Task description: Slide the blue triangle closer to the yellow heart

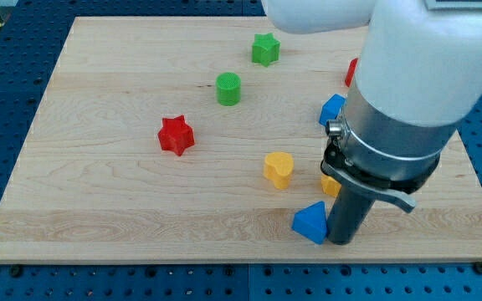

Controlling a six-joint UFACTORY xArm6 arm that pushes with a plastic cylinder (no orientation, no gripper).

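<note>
The blue triangle point(311, 222) lies near the view's bottom edge of the wooden board, right of centre. The yellow heart point(279, 169) sits just above and to the left of it, a short gap apart. My tip point(340, 241) rests on the board right against the triangle's right side. The arm's white and grey body hides much of the board's right part.
A red star point(176, 135) sits left of centre. A green cylinder point(228, 88) and a green star point(266, 49) lie toward the top. A blue block point(332, 109), a red block point(351, 73) and a yellow block point(330, 185) peek out from behind the arm. The board's bottom edge point(224, 261) is close.
</note>
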